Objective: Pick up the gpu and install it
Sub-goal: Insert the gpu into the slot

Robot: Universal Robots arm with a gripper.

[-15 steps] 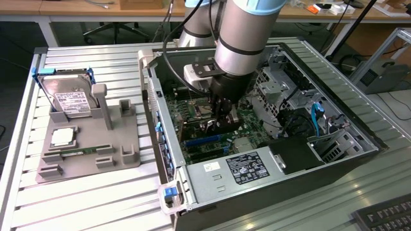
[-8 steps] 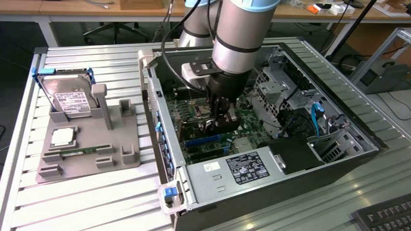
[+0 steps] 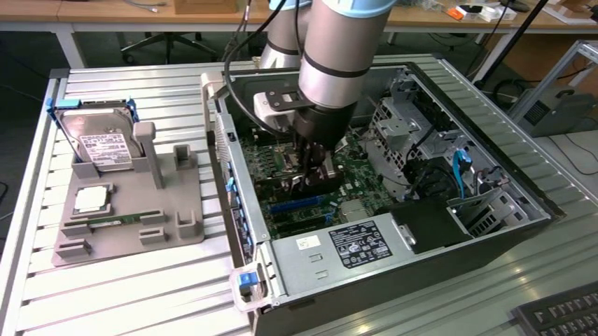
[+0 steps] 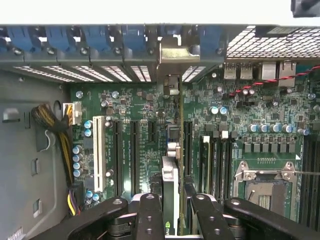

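We see a table (image 3: 140,294) of pale ribbed metal slats, and behind it wooden desks (image 3: 122,12), the base of an office chair and a tangle of cables in a workshop room; a dark keyboard (image 3: 561,316) sits at the near corner on the exterior view's right. On the table's left part in that view stands a grey holder (image 3: 131,203) with a silver hard drive (image 3: 105,148) propped in a blue frame, a square chip (image 3: 91,200) and a narrow green memory stick (image 3: 117,221) lying in its recesses. Beside it an open computer case (image 3: 523,210) lies on its side, with a labelled power supply (image 3: 360,243) at the near end and the green motherboard (image 4: 135,100) exposed. The arm (image 3: 337,49) comes straight down into the case, its wrist vertical over the middle of the board. The gripper (image 4: 172,206) is clamped on the gpu (image 4: 170,190), which stands on edge between the black fingers (image 4: 150,210) above the board. In the wrist view we look along the card's thin top edge, which runs between the long black slots toward its silver bracket (image 4: 172,57) at the case's rear openings; whether it is seated in a slot, we cannot tell.
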